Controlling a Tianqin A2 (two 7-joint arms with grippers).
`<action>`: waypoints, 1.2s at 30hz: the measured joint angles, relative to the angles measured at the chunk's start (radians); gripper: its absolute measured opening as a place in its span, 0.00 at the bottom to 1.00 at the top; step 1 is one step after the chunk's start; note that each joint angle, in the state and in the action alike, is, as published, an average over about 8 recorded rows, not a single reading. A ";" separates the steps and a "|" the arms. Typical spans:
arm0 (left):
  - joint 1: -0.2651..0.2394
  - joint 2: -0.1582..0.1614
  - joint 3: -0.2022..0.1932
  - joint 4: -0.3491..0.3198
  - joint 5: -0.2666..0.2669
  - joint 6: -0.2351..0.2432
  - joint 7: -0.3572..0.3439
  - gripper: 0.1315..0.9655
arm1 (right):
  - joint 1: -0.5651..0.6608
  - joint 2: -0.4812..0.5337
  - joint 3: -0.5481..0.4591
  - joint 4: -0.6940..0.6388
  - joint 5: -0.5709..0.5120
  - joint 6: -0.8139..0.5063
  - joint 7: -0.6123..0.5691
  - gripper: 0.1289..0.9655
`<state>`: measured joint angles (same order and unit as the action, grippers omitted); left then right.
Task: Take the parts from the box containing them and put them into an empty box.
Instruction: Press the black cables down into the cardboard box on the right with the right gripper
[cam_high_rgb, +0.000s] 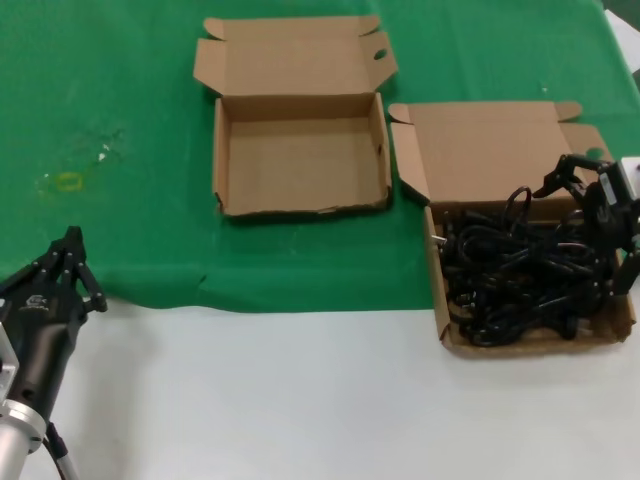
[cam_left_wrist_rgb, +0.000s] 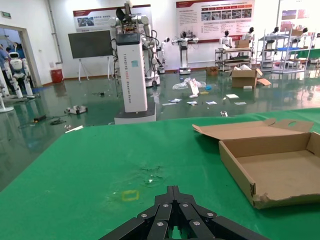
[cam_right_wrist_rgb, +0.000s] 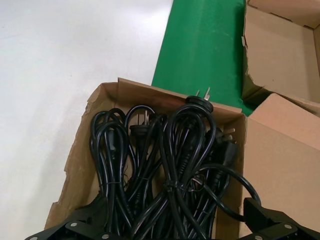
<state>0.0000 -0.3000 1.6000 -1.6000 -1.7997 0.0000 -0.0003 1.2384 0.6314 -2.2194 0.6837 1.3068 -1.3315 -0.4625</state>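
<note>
Several black power cables (cam_high_rgb: 520, 265) lie tangled in the brown box with the eared flat lid (cam_high_rgb: 445, 325) at the right. My right gripper (cam_high_rgb: 592, 225) is open and low over that box's right side, its fingers straddling the cable heap. In the right wrist view the cables (cam_right_wrist_rgb: 170, 165) fill the box (cam_right_wrist_rgb: 80, 160) between the spread fingers (cam_right_wrist_rgb: 90, 220). The empty box with the tuck-strip lid (cam_high_rgb: 300, 160) stands open at the centre back, and also shows in the left wrist view (cam_left_wrist_rgb: 280, 170). My left gripper (cam_high_rgb: 72, 240) is shut and empty at the near left, also seen in its wrist view (cam_left_wrist_rgb: 173, 192).
A green mat (cam_high_rgb: 130, 90) covers the far half of the table, and bare white tabletop (cam_high_rgb: 300, 400) lies in front. A small yellow mark (cam_high_rgb: 68, 181) is on the mat at the left. The two boxes stand close together, almost touching at their corners.
</note>
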 joint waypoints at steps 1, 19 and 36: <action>0.000 0.000 0.000 0.000 0.000 0.000 0.000 0.01 | 0.002 -0.003 0.000 -0.004 -0.002 0.000 0.000 0.99; 0.000 0.000 0.000 0.000 0.000 0.000 0.000 0.01 | -0.005 -0.015 0.009 -0.005 -0.027 -0.006 0.027 0.85; 0.000 0.000 0.000 0.000 0.000 0.000 0.000 0.01 | 0.001 -0.040 0.013 -0.043 -0.035 0.003 0.015 0.42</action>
<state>0.0000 -0.3000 1.6000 -1.6000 -1.7997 0.0000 -0.0003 1.2389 0.5915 -2.2059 0.6406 1.2714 -1.3286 -0.4471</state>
